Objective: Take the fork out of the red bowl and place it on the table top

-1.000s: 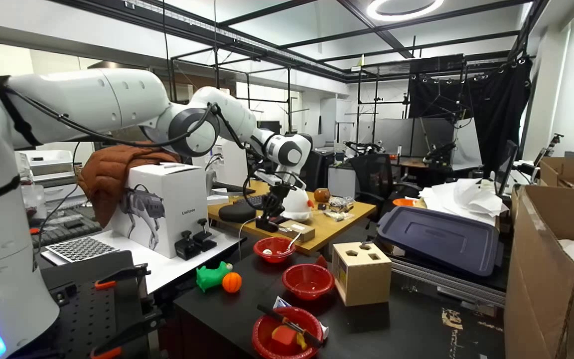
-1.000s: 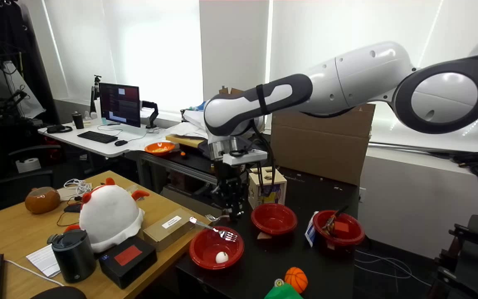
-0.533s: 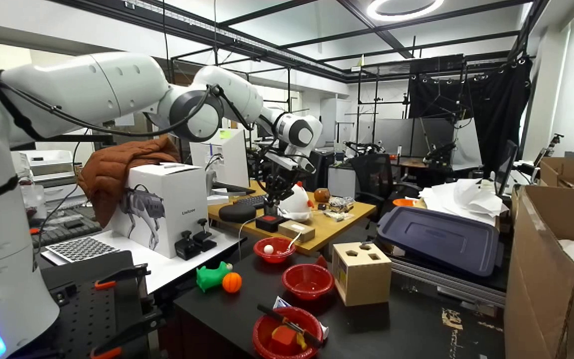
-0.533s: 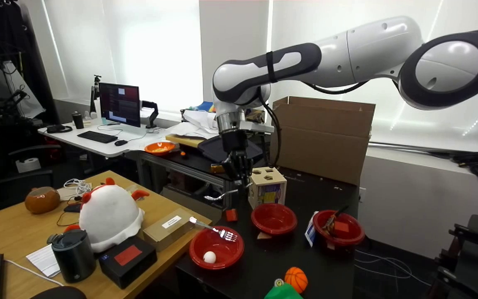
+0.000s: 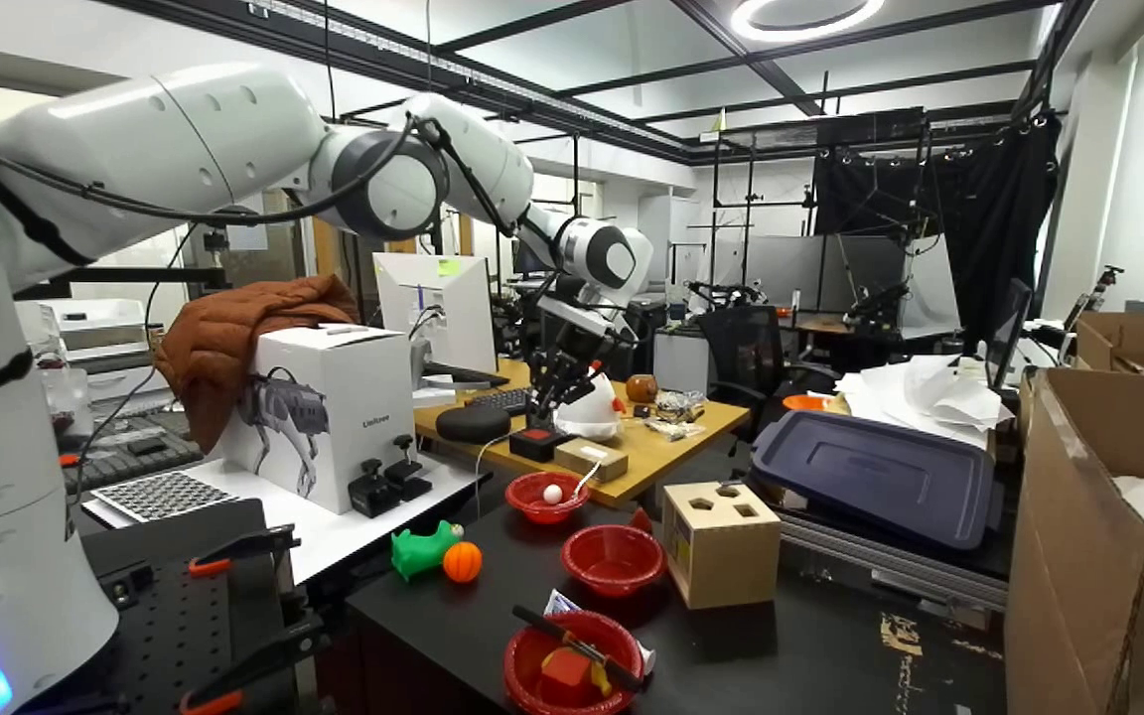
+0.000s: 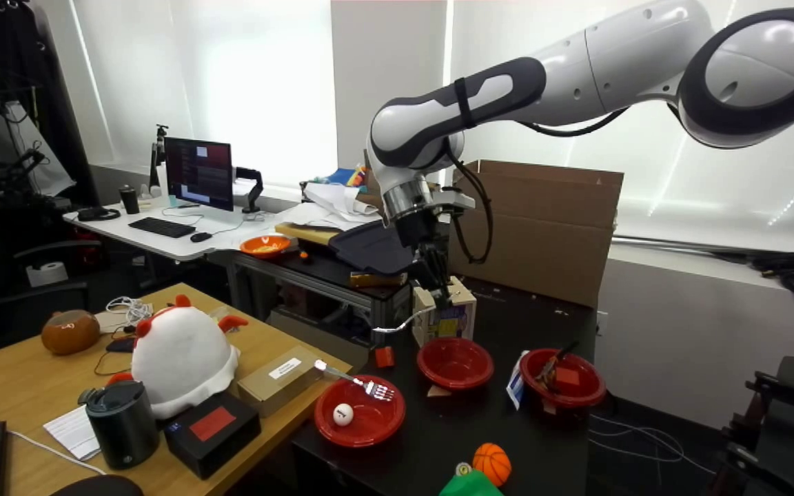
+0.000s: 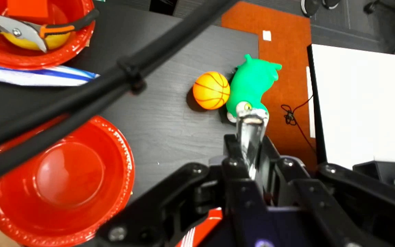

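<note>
Pinching a shiny silver metal fork (image 7: 249, 137) in mid-air, well clear of the near-black table top (image 7: 165, 113)

The fork is gleaming, slim and gently curving; in an exterior view it is slanting down from the fingertips toward the side where a pale wooden desk (image 6: 4, 379) is standing. Its tines are showing too edge-on to read.

The black two-finger Robotiq gripper (image 6: 442, 301) is pressing its jaws onto the fork, leaving only the metal's thickness between the fingers.

At the table top's corner nearest the desk, a round red plastic bowl (image 6: 383, 421) is holding a small white ball (image 6: 342, 414) and a second silver fork (image 6: 361, 382), whose tines are resting inside while its handle is sticking out over the rim. A small red piece (image 6: 384, 357) is lying near the edge, between this bowl and a pale wooden cube with cut-out holes (image 5: 731, 561). The cube is standing just beside a second round red bowl (image 6: 455, 365), and in an exterior view it is showing partly behind the held fork. A third red bowl (image 7: 26, 62), near the edge opposite the desk, is holding a red block (image 7: 27, 8) and orange-and-black-handled cutters (image 7: 57, 30); a white-and-blue tube (image 7: 43, 76) is lying just beside it. An orange toy basketball (image 7: 211, 90) and a green toy animal (image 7: 252, 80) are sitting side by side near another edge.
</note>
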Tool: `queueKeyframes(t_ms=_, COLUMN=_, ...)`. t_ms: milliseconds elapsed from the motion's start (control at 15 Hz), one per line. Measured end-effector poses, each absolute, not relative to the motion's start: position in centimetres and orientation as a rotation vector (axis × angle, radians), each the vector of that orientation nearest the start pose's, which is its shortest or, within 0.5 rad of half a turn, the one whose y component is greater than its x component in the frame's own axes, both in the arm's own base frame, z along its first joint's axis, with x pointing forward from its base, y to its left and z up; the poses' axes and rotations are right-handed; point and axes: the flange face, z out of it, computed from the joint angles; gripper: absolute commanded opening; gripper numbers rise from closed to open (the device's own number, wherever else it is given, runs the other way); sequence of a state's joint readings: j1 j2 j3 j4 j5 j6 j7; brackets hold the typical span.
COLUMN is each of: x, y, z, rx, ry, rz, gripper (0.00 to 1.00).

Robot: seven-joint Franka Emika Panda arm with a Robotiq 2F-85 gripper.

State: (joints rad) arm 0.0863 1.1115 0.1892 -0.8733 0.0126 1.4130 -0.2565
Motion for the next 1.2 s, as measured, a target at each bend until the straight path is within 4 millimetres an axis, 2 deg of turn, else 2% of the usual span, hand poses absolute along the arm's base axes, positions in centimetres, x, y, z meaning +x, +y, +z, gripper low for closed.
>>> queueKeyframes(t_ms=200, x=69.7, y=14.3, z=18.8, rx=-2.756, ry=-0.702, rz=0.822, gripper=0.04)
queueKeyframes(t_ms=400, x=68.8, y=14.1, z=17.4, rx=-2.778, ry=-0.701, rz=0.772, gripper=0.04)
queueKeyframes(t_ms=733, x=65.8, y=14.5, z=12.0, rx=-2.800, ry=-0.709, rz=0.709, gripper=0.04)
queueKeyframes(t_ms=1000, x=61.7, y=14.7, z=7.5, rx=-2.794, ry=-0.727, rz=0.716, gripper=0.04)
queueKeyframes(t_ms=1200, x=58.4, y=14.1, z=4.7, rx=-2.812, ry=-0.733, rz=0.699, gripper=0.04)
